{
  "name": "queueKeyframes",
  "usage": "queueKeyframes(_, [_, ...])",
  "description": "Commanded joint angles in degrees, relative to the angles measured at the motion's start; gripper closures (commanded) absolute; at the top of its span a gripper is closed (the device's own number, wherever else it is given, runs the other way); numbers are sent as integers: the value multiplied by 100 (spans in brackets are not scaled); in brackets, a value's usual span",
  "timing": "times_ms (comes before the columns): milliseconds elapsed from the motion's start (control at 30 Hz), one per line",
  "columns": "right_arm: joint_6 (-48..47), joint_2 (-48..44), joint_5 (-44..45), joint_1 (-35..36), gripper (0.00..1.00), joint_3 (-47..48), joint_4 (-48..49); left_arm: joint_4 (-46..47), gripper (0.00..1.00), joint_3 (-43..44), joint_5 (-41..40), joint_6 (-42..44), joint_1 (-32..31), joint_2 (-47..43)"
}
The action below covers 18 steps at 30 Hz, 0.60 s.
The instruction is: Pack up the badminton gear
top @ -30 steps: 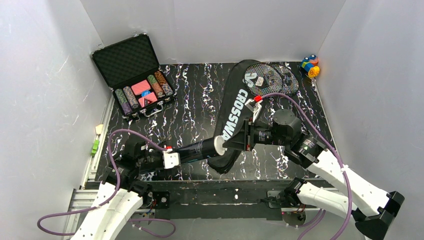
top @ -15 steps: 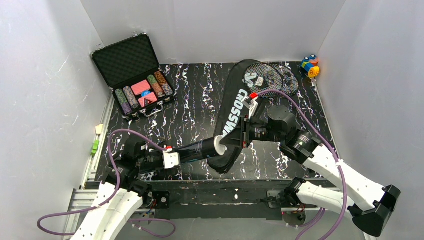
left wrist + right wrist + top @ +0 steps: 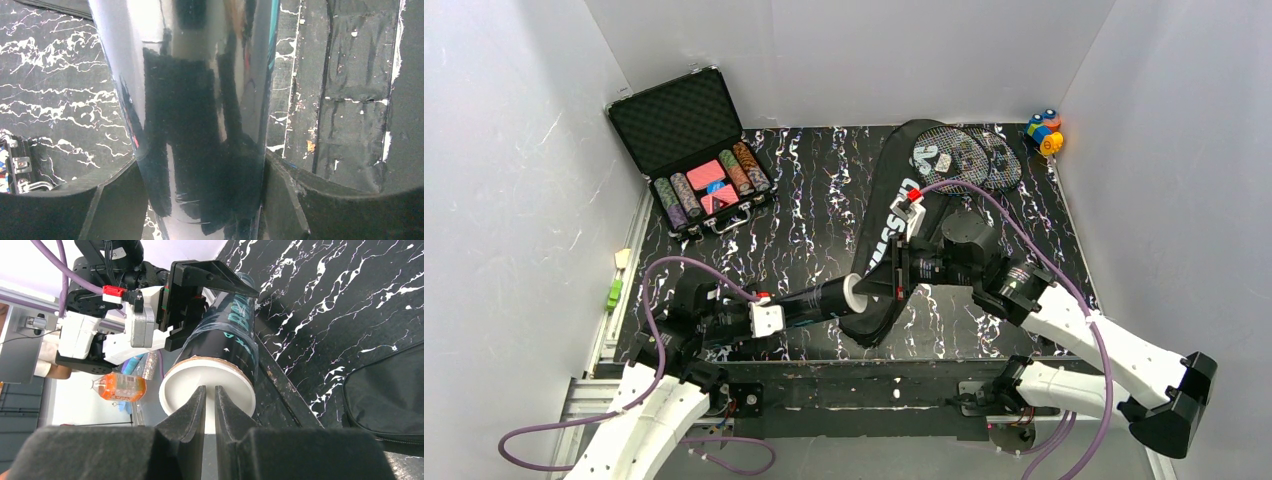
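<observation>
The long dark tube (image 3: 816, 301) sits in the lower middle of the overhead view, lying nearly level, its white round lid (image 3: 853, 295) pointing toward the right of the frame. The left gripper (image 3: 200, 165) is clenched on the tube's barrel: in the left wrist view the glossy cylinder fills the centre of the frame, with a black finger pressed against it on each side. Facing the capped end is the right gripper (image 3: 210, 390). Its two fingers are drawn almost together with only a narrow slit between them and nothing held, and in the right wrist view their tips stand at the middle of the white lid; whether they touch it cannot be told. Just right of the lid in the overhead view, the black "CROSSWAY" bag (image 3: 884, 170) stretches from the lower centre to the upper right of the frame, partly covered by the right arm. Two strung rackets (image 3: 951, 155) rest with their heads overlapping at the bag's upper end. All this lies on the black marbled table (image 3: 804, 200). An open case of poker chips (image 3: 694, 150) is at the upper left, and small colourful toy blocks (image 3: 1044, 130) sit in the upper right corner.
</observation>
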Motion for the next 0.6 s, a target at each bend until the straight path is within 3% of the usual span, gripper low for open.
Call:
queueKeyframes(0, [-191, 109, 174, 123, 81, 240, -88, 309, 86, 264, 382, 194, -15, -3])
queueKeyframes(233, [-375, 178, 687, 285, 82, 570, -818, 280, 88, 251, 432, 355, -15, 11])
queueKeyframes(567, [-384, 382, 767, 517, 85, 544, -780, 70, 92, 260, 676, 962, -15, -47])
